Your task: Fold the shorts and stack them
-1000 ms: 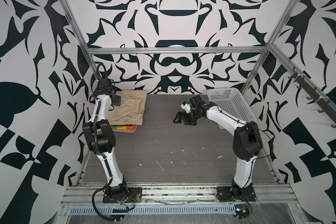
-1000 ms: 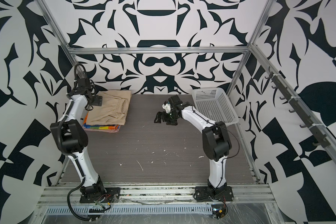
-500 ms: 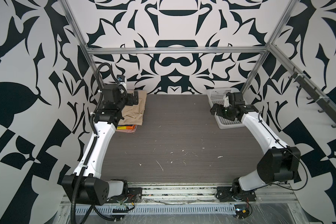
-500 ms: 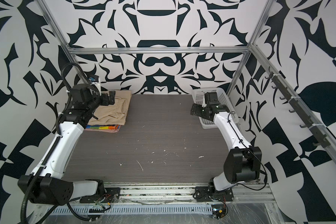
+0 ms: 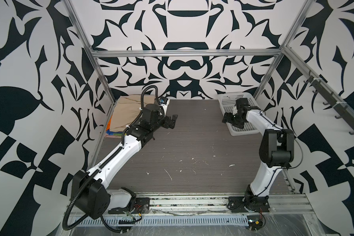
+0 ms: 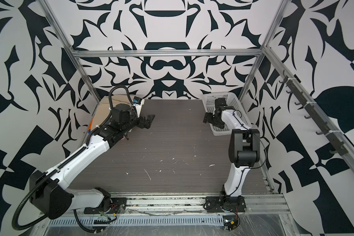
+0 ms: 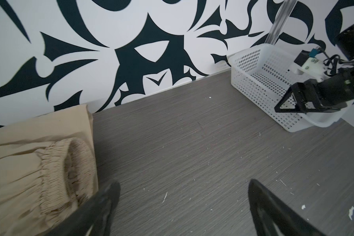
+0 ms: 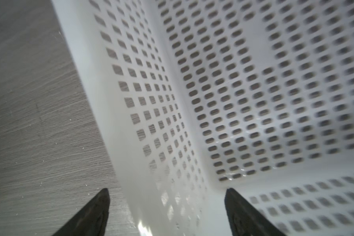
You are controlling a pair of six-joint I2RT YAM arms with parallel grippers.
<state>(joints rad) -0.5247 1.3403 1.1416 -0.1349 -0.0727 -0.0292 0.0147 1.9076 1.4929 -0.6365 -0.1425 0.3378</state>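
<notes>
Beige shorts (image 5: 126, 114) lie folded atop striped shorts (image 5: 113, 134), far-left worktop (image 5: 192, 153) corner. Left fingers (image 7: 102, 204) wide apart, empty, just beside them. Right fingers (image 8: 94, 210) spread astride basket (image 8: 131, 102) wall, not clamped on it

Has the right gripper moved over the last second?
Yes. The right gripper moved right, from mid-table toward the rear right frame post; its jaws now straddle the white basket's left wall.

The left arm (image 5: 129, 143) hides part of the beige shorts (image 5: 125, 114); the shorts beneath (image 5: 111, 133) show only thin coloured edges; the basket (image 8: 253, 92) is blurred and cut off in the right wrist view.
</notes>
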